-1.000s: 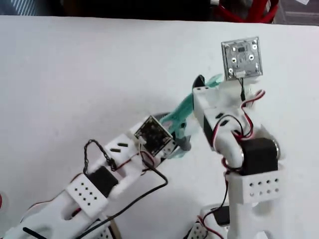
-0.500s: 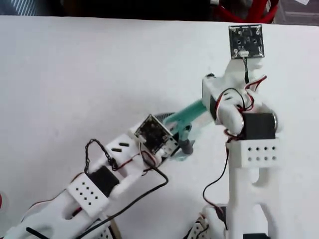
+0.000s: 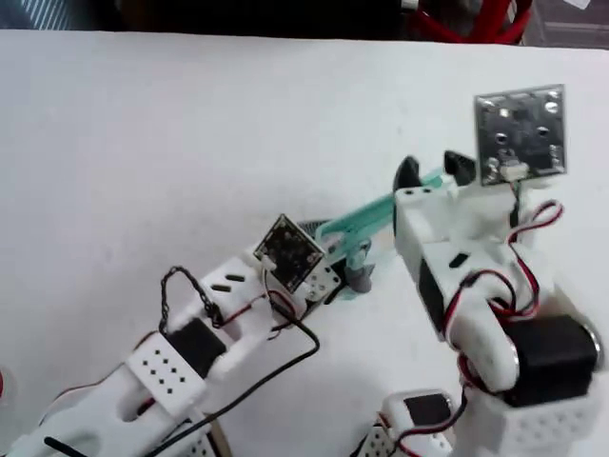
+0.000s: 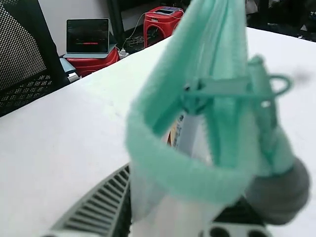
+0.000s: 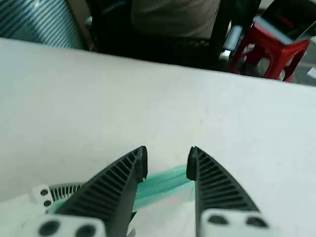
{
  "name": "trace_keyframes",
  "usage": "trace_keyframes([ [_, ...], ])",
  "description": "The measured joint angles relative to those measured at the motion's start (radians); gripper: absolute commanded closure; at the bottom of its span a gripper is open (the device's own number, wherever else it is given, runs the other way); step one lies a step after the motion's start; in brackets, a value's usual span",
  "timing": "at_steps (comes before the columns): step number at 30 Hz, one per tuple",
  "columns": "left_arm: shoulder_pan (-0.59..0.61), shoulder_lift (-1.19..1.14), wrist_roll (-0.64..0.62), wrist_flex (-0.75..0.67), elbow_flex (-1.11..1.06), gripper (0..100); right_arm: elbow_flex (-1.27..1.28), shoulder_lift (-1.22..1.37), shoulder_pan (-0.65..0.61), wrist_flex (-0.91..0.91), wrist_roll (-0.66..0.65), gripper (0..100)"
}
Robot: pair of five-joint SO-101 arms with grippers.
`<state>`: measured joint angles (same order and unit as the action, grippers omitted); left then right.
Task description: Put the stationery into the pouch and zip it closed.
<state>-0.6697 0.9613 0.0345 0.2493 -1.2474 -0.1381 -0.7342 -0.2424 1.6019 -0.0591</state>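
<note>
The right gripper, fingers spread, has shifted to straddle the far end of the teal pouch. The left gripper pinches its open mouth, so zipping is pending.

Pouch lies between left gripper and right gripper.

Mint-green pouch, black ribbed right pincer, white table.

The pouch is soft teal cloth with a fuzzy woven zip tape and a smooth plastic slider. The tabletop is smooth matt white; toward its 3 o'clock, the right arm's jaws are ribbed matt black plastic.
</note>
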Motion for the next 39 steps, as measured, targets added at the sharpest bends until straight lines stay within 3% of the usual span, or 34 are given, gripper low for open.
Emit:
trace_keyframes([
  [8, 0.002, -0.002, 0.0, -0.015, -0.002, 83, -0.029, 0.138, -0.023, 0.106, -0.002, 86.9],
  [16, 0.02, -0.003, 0.0, -0.048, -0.003, 83, -0.031, 0.086, -0.032, 0.109, -0.017, 87.8],
  [20, 0.034, -0.003, 0.0, -0.057, -0.003, 83, -0.014, 0.058, -0.032, 0.109, -0.04, 93.3],
  [27, 0.034, -0.003, 0.0, -0.06, -0.003, 83, 0.002, 0.104, -0.034, 0.094, -0.04, 92.0],
  [34, 0.034, -0.003, 0.0, -0.06, -0.003, 83, -0.08, 0.137, -0.126, 0.089, -0.043, 95.4],
  [39, 0.035, -0.003, 0.0, -0.06, -0.003, 83, -0.035, 0.224, -0.107, 0.083, -0.043, 98.0],
])
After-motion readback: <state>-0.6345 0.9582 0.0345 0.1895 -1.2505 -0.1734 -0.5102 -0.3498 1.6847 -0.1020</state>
